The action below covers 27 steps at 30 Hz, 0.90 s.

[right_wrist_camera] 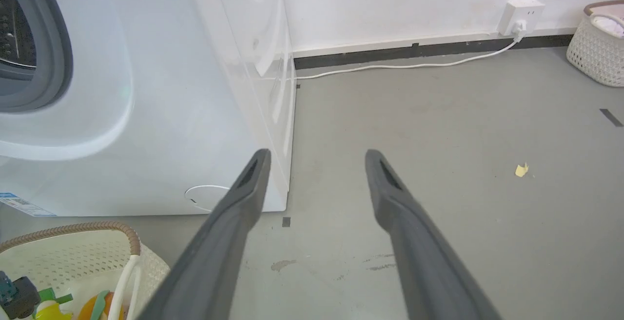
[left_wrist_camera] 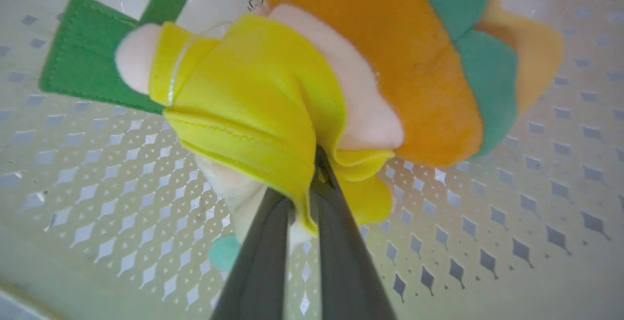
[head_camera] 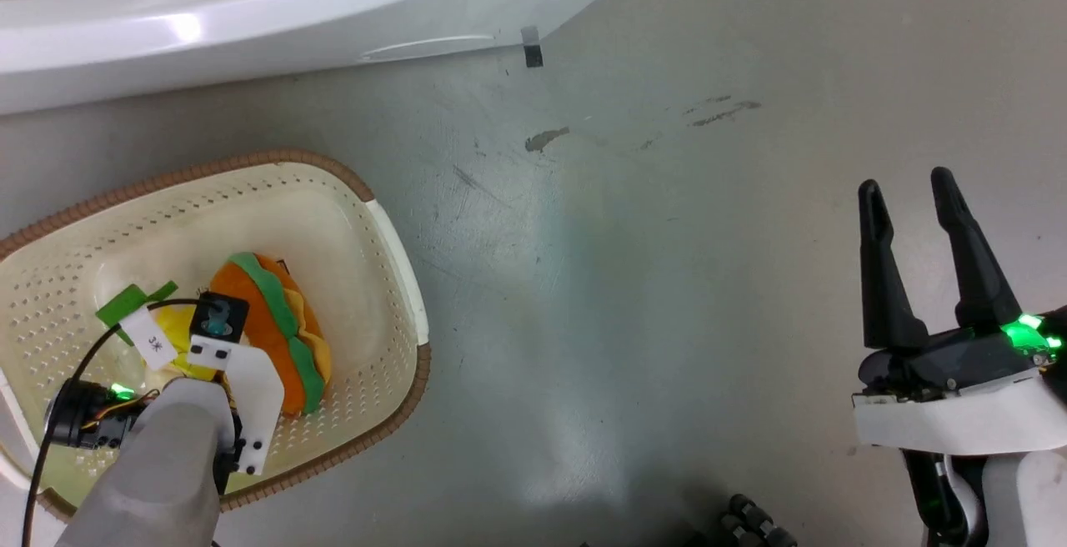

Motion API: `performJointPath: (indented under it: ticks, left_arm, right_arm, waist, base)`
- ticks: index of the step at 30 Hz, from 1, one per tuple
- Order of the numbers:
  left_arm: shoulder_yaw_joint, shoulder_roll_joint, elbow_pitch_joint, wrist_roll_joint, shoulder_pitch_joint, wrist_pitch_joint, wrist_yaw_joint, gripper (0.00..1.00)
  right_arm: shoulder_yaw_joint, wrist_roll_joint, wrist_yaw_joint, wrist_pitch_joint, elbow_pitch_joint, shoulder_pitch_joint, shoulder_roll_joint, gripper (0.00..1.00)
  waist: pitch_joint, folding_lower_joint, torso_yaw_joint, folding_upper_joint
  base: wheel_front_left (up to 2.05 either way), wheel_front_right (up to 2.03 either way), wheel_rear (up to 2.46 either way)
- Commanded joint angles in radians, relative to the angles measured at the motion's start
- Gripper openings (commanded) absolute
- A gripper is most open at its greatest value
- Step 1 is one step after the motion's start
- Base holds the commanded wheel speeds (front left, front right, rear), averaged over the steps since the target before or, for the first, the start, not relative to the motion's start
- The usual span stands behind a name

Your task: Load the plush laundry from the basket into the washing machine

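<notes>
left gripper point(left_wrist_camera: 312, 164) is closed to a thin pinch on a fold of yellow cloth of the plush laundry point(left_wrist_camera: 253, 100), its fingers point(left_wrist_camera: 263, 261) reaching straight down into the basket point(left_wrist_camera: 487, 222). a pinch on loose fabric suits a soft toy with no firm edge, though i judge it a shallow hold that could slip on the lift. in the head view the plush laundry point(head_camera: 267, 313) sits low in the basket at 8 o'clock, inside the brown rim point(head_camera: 275, 155), with the pale left forearm over its yellow end; whether it is off the basket floor i cannot tell. right gripper point(head_camera: 906, 182) hangs at 4 o'clock with jaws wide apart and nothing between them, well apart from the basket, likely parked to give the other arm room. the washing machine point(head_camera: 250, 22) runs along 11 to 12 o'clock, near the basket's far rim, and the right wrist view shows its grey door seal point(right_wrist_camera: 61, 56) at 9 o'clock, higher than the basket. the lift must clear the rim on the washer side, where the gap is narrow; bare floor point(head_camera: 667, 280) from 1 to 5 o'clock leaves ample room.
</notes>
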Motion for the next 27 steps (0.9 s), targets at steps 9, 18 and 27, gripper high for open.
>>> performJointPath:
  ticks: [9, 18, 27]
  left_arm:
    - [-0.044, -0.048, 0.099, -0.049, 0.014, -0.133, -0.037, 0.00]
    - [-0.052, -0.098, 0.112, -0.081, 0.165, -0.376, -0.091, 0.00]
    - [-0.019, -0.124, 0.038, -0.144, 0.256, -0.504, -0.134, 0.00]
  right_arm:
    - [-0.011, -0.040, -0.001, -0.024, 0.022, -0.001, 0.001, 1.00]
    - [0.012, -0.091, -0.001, -0.024, 0.072, 0.076, -0.003, 1.00]
    - [0.017, -0.126, -0.001, -0.024, 0.094, 0.173, -0.004, 1.00]
  waist:
    - [-0.163, 0.0000, 0.005, -0.0001]
    - [-0.441, 0.0000, 0.050, -0.0001]
    - [-0.623, 0.0000, 0.105, -0.0001]
  base:
    - [0.00, 0.00, 0.00]
    - [0.00, 0.00, 0.00]
    - [0.00, 0.00, 0.00]
